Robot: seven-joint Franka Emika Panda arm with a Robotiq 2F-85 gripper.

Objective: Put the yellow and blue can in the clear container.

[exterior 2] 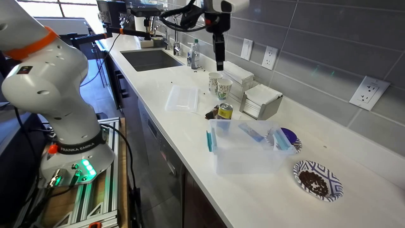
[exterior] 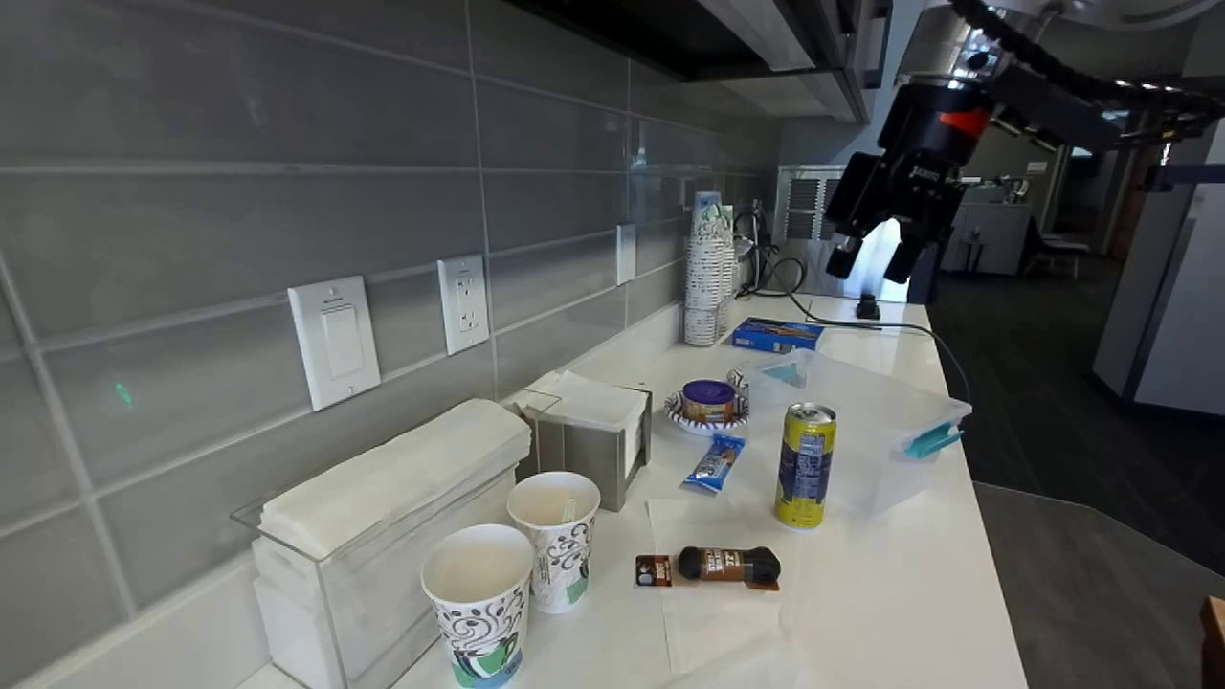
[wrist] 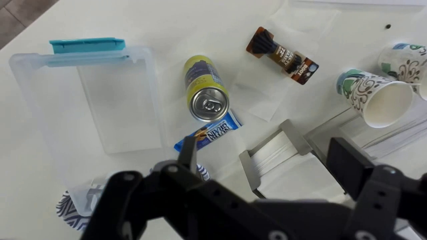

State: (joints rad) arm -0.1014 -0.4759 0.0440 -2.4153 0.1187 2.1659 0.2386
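I have the white counter [exterior 2: 284,202] well below my gripper [exterior: 871,265], whose fingers [wrist: 348,165] stand wide apart. Through the wrist view, the clear container [exterior 2: 243,164] lies below and to the left of them; the yellow and blue can [exterior: 804,469] stands upright outside it, below and ahead; near that, a blue-wrapped bar [wrist: 215,131].

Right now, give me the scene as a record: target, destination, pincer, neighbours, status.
target: yellow and blue can, upright on the counter
destination: clear container, open-topped, beside the can; the wrist view shows a gap between them
pincer: open, nothing held, raised above the counter
neighbours: blue snack bar, bootlace pack, two paper cups
status: can outside the container, not yet grasped
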